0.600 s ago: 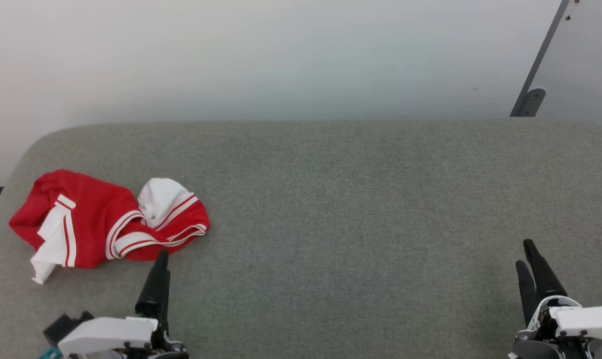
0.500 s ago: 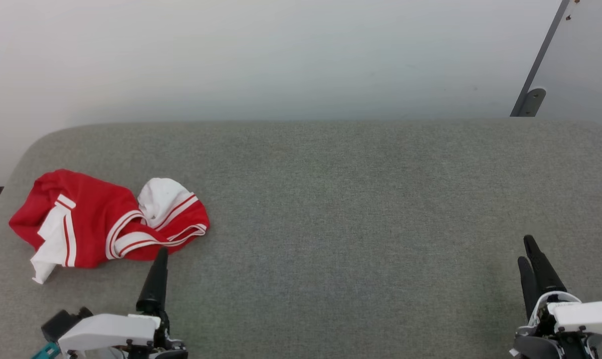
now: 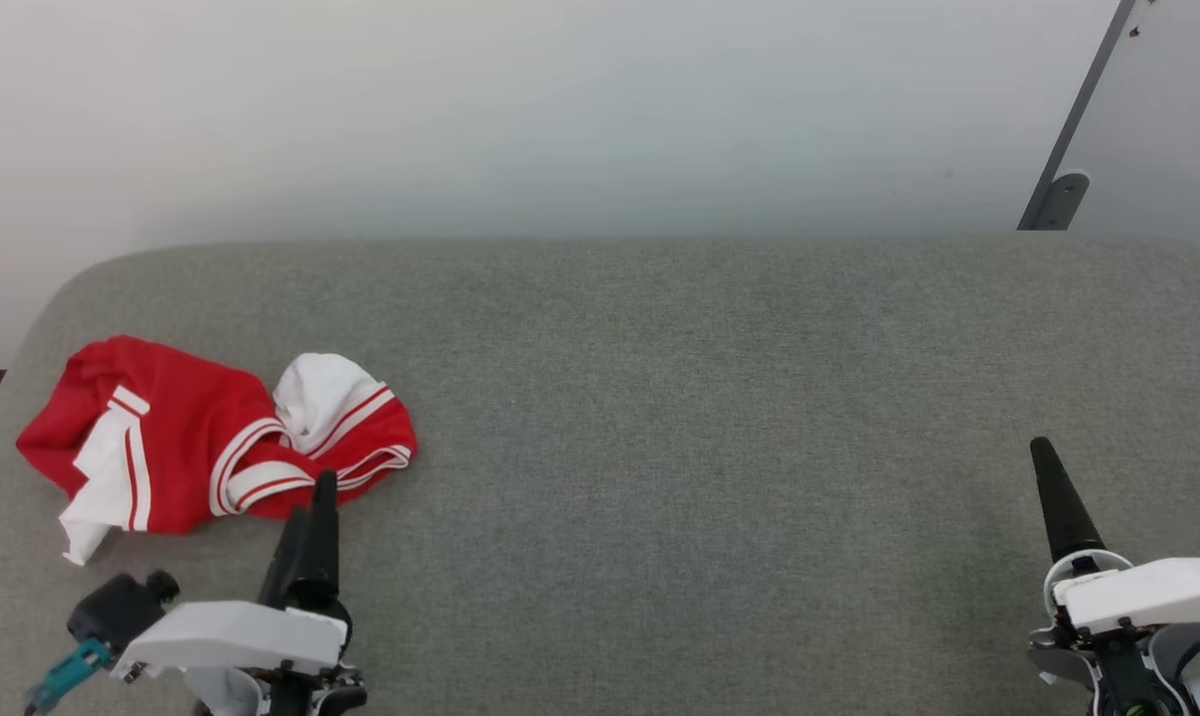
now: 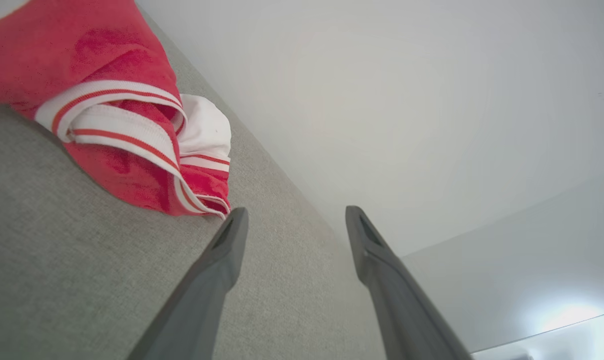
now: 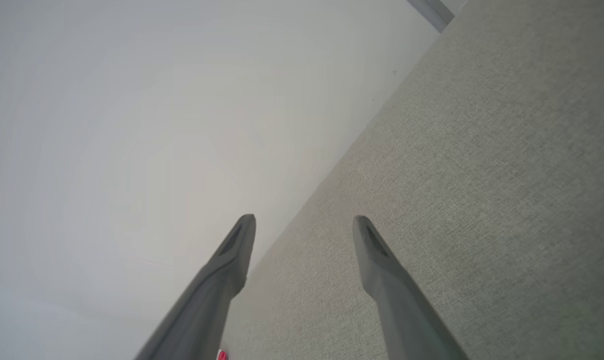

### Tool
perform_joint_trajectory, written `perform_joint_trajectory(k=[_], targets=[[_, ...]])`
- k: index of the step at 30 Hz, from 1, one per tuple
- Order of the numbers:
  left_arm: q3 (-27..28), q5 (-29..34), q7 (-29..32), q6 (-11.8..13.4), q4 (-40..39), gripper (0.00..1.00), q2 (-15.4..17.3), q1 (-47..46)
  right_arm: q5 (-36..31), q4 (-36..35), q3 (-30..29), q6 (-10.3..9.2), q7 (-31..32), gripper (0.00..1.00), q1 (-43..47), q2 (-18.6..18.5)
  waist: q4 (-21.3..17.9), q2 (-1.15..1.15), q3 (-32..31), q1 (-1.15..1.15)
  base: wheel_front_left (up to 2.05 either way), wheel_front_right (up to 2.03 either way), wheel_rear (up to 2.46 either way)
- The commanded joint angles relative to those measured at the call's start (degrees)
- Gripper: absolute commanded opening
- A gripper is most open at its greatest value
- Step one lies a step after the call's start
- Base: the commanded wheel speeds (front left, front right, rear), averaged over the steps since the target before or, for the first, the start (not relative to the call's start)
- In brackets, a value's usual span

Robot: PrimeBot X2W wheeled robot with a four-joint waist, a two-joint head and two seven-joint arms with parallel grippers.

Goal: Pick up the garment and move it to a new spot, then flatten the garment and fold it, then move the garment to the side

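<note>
Left jaws: released. In the left wrist view the two fingers [image 4: 216, 270] stand apart with nothing between them. The nearer fingertip is just beside the striped hem of the garment [image 4: 121, 150]. Whether it touches the cloth cannot be told.

Right jaws: released and empty, with both fingers [image 5: 382, 280] parted over bare surface, well apart from the garment.

Garment: it lies crumpled in a heap on the left part of the grey surface [image 3: 709, 398], near that surface's rounded left end. In the head view the garment [image 3: 212, 447] shows red cloth, a white panel and striped trim folded over one another. No number is visible.

Risks, as judged:
1. The heap sits off to one side of the left jaws' gap, not within it. Closing on this line would likely catch nothing, or only the thin edge of the trim.
2. A grip on the trim alone may slip, or may lift a single layer and leave the rest dragging.
3. Advancing low could shove the heap instead of entering it. With the surface's end close by, it could slide off.
4. Fingertips driven too deep may dig into the surface's fabric covering.
5. The right jaws are too far off to steady the cloth.
</note>
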Motion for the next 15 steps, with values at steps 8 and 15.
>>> perform_joint_trajectory(k=[8, 15], targets=[[-1.29, 11.47, -2.12, 1.49, -1.28, 1.00, 1.56, -1.63, -12.31, -2.20, 1.61, -0.02, -2.16, 1.00, -2.65, -1.57, 0.07, 0.00, 0.08, 0.00, 0.00, 0.00, 0.00], [-2.42, 17.92, -3.46, 2.49, -1.97, 1.00, 2.37, -1.53, -20.74, -2.47, 2.38, -0.02, -3.50, 1.00, -3.30, -2.33, 0.22, 0.00, -0.06, 0.00, 0.00, 0.00, 0.00]])
